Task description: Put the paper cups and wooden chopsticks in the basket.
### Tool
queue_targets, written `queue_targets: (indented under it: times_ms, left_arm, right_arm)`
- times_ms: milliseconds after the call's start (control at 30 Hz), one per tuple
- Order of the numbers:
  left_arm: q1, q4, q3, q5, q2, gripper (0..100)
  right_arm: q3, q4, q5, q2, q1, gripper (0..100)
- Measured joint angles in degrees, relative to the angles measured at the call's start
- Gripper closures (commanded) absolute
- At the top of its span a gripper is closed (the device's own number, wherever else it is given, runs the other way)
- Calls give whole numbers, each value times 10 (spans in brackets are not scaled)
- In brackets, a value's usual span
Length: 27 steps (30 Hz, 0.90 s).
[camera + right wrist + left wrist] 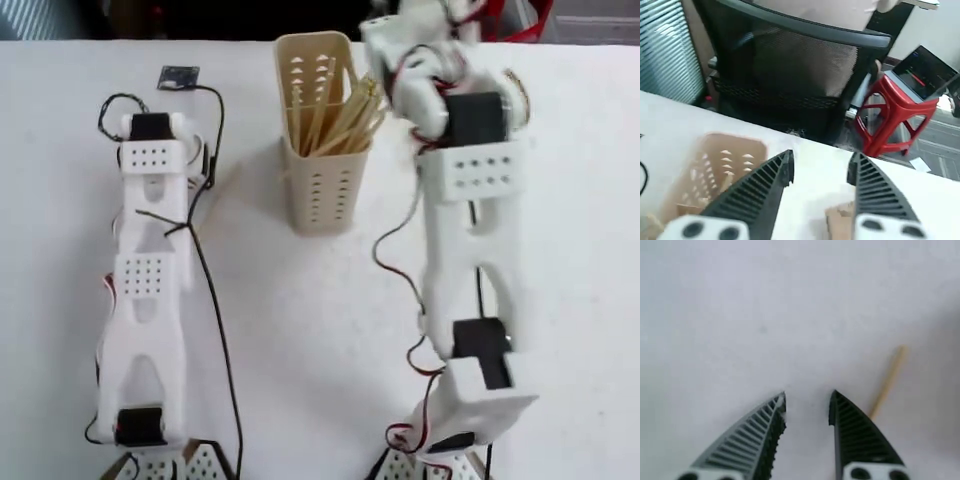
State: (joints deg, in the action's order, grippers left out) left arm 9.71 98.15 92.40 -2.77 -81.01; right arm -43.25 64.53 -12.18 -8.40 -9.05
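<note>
Fingers: left gripper point(807, 405) parted narrowly, empty; right gripper point(821, 165) parted wider, empty | one loose wooden chopstick point(887, 382) on table point(740, 315), just beside the left's dark finger | one basket point(715, 170) beyond the right fingertips, off to one side, holding a chopstick bundle point(340, 120), number uncountable.

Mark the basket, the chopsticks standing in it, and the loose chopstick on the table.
basket point(320, 195), high view, on its perforated front wall.
chopsticks point(345, 120), high view, middle of the bundle inside the basket.
loose chopstick point(887, 381), left wrist view, middle of its visible length.
</note>
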Motion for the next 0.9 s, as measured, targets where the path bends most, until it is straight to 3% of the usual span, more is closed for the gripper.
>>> queue_targets:
  times_ms: [167, 333, 500, 667, 900]
  left_arm:
    - [0, 8, 11, 0, 19, 842]
    - [-17, 13, 11, -51, 173, 823]
    - [-76, 12, -4, -66, 326, 719]
    - [-152, 5, -38, -67, 368, 745]
    - [-164, -19, -39, -4, 374, 745]
  right_arm:
    - [-5, 113, -19, 46, 87, 906]
    - [2, 238, -115, 58, 160, 878]
    - [55, 243, -127, 11, 220, 835]
    - [68, 227, -127, -34, 223, 836]
    - [71, 187, -127, -77, 241, 836]
